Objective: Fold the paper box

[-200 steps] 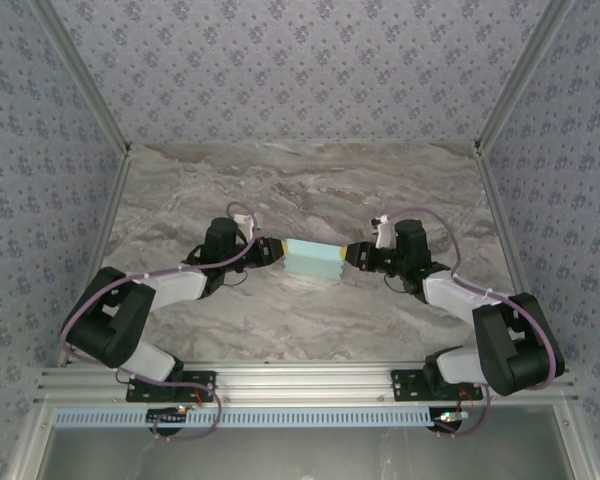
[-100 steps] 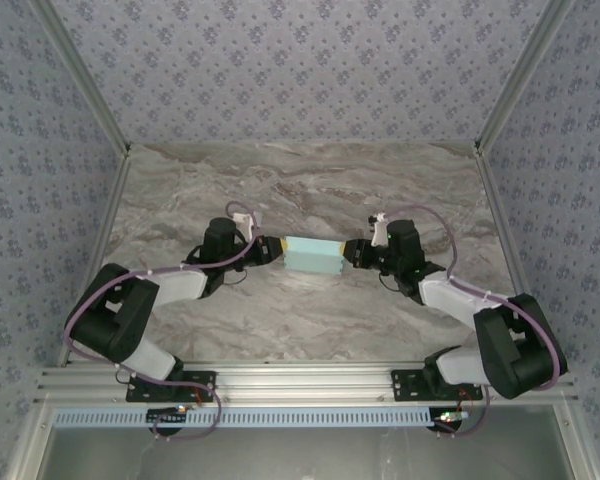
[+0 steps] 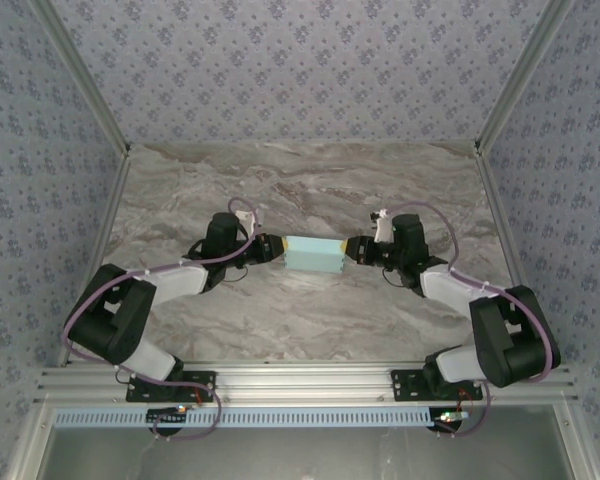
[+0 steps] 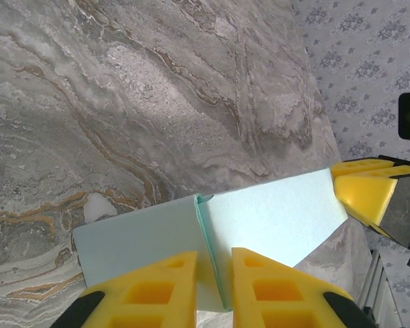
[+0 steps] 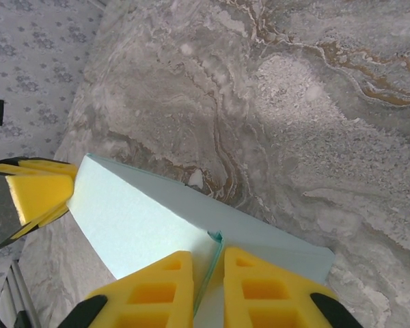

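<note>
Top external: paper box [image 3: 312, 254] lay long axis left-right, marble table [image 3: 310, 190] beneath it. Left gripper [image 3: 271, 247] pinched box's left end edge, right gripper [image 3: 353, 249] pinched box's right end edge. Both arms equally near, facing each other along box axis.

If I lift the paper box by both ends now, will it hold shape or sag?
Likely very light: the paper box is thin pale card. It will probably flex or buckle in the middle, since the left tool and right tool each pinch just a thin edge at opposite ends. The smooth card might also slide out if tugged.
</note>
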Tool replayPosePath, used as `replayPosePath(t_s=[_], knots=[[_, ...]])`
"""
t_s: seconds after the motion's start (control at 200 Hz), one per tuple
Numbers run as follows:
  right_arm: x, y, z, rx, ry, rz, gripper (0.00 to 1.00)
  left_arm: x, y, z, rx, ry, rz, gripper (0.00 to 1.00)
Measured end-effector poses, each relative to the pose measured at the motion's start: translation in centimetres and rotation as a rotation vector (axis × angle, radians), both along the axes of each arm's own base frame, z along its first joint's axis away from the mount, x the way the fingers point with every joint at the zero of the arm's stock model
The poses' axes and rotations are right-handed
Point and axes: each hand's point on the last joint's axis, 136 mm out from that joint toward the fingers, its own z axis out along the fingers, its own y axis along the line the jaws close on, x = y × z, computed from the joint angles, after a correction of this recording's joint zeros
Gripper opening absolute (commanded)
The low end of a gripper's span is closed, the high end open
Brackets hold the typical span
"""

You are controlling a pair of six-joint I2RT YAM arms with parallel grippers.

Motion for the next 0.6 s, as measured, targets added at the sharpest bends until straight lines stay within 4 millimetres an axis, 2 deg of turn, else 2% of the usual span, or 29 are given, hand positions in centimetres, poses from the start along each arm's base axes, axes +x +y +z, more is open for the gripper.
replayPosePath(t_s=[0.19,0.3,0.475,0.6], knots=[[0.0,0.1,0.0,0.04,-0.02,0.001,0.09,-0.1,-0.1,-0.6,-0.022,-0.003,0.0,0.14],[0.2,0.1,0.7,0.042,-0.022,-0.001,0.12,0.0,-0.1,0.1,-0.034,-0.013,0.007,0.2],[0.6,0.1,1.3,0.01,0.027,-0.007,0.2,0.1,-0.1,0.2,0.0,0.024,0.019,0.31],[0.6,0.2,1.3,-0.001,0.063,-0.004,0.23,0.1,-0.1,0.2,0.022,0.054,0.024,0.33]])
